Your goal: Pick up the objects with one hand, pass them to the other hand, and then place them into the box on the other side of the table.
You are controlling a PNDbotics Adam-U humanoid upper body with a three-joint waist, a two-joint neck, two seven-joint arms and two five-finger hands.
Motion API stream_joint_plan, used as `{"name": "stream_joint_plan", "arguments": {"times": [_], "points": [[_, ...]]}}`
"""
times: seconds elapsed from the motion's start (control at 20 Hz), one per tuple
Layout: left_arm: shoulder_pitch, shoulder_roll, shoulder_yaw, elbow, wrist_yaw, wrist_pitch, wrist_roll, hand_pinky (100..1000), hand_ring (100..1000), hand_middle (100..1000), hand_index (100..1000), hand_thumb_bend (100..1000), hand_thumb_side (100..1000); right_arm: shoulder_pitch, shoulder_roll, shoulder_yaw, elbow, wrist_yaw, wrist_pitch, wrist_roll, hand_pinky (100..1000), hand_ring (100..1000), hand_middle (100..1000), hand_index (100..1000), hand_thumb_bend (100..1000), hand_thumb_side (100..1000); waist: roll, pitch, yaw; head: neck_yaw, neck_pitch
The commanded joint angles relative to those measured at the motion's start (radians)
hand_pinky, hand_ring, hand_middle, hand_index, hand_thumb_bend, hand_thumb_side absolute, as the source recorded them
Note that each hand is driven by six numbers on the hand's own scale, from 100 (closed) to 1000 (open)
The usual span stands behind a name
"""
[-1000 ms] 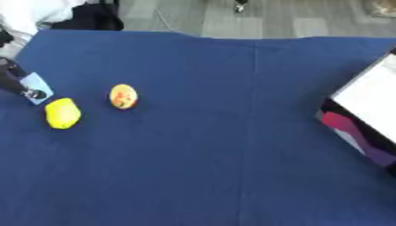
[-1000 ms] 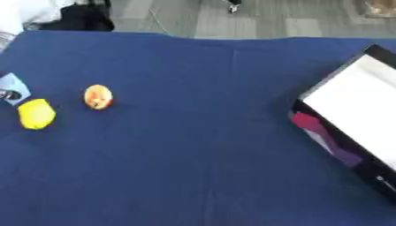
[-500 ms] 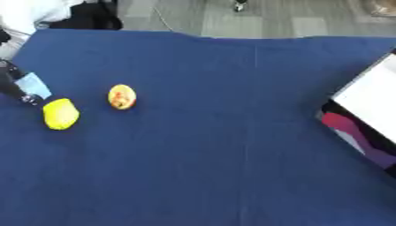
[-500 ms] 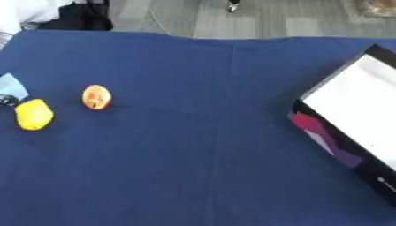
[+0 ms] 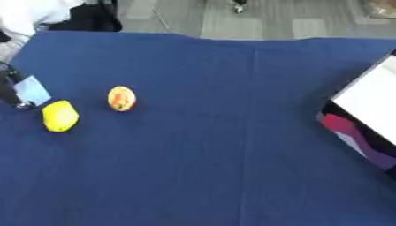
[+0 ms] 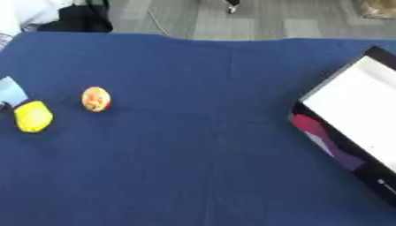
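A yellow lemon-shaped object point(image 5: 59, 116) lies on the blue tablecloth at the far left. An orange-yellow rounded fruit point(image 5: 121, 98) lies a short way to its right. My left hand point(image 5: 11, 87) shows only as a dark part at the left edge, just above and left of the yellow object. A light blue patch point(image 5: 32, 89) sits against it, and I cannot make out what it is. The box point(image 6: 352, 112) stands at the right edge, with a white inside, black walls and a red and purple side. My right hand is out of sight.
The blue tablecloth point(image 5: 224, 154) covers the whole table. Grey floor runs along the far edge. Something white and black point(image 5: 54, 13) shows beyond the far left corner.
The left hand has lowered slightly. Both fruits and the box lie where they were, apart from a small shift of the whole picture.
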Motion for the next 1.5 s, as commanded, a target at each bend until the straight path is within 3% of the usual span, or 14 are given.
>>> {"name": "stream_joint_plan", "arguments": {"times": [0.05,0.45,1.0,1.05,1.2,1.5], "points": [[-0.008,0.038,0.01,-0.001,-0.011,0.004,0.0,964,920,827,791,475,135,0.008,-0.001,0.002,0.015,0.002,0.009,0.003,915,887,1000,981,100,692,-0.008,0.002,-0.001,0.003,-0.009],[-0.003,0.039,0.01,0.003,-0.056,0.019,-0.006,960,918,824,771,517,151,0.008,0.005,0.001,0.018,0.003,0.009,0.006,916,885,1000,982,100,695,-0.007,0.004,-0.005,0.007,-0.012],[-0.002,0.035,0.014,0.002,-0.072,0.037,0.015,954,907,810,710,448,178,0.008,0.01,0.0,0.023,0.004,0.009,0.01,917,883,1000,983,100,699,-0.006,0.004,-0.004,0.013,-0.005],[-0.003,0.035,0.014,0.002,-0.071,0.037,0.015,946,871,754,634,333,184,0.008,0.01,0.0,0.023,0.004,0.009,0.01,918,883,1000,983,100,699,-0.006,0.003,-0.004,0.013,-0.005],[-0.011,0.034,0.01,-0.004,-0.06,0.031,0.004,923,838,723,583,273,181,0.012,0.009,0.0,0.025,0.003,0.009,0.011,918,883,1000,984,100,697,-0.005,-0.004,-0.001,0.011,0.001],[-0.018,0.04,-0.018,-0.094,-0.018,-0.004,-0.01,896,804,703,567,194,177,0.02,-0.001,-0.003,0.023,-0.004,0.006,0.009,919,883,1000,984,100,688,-0.004,-0.021,0.007,-0.003,0.014]]}}
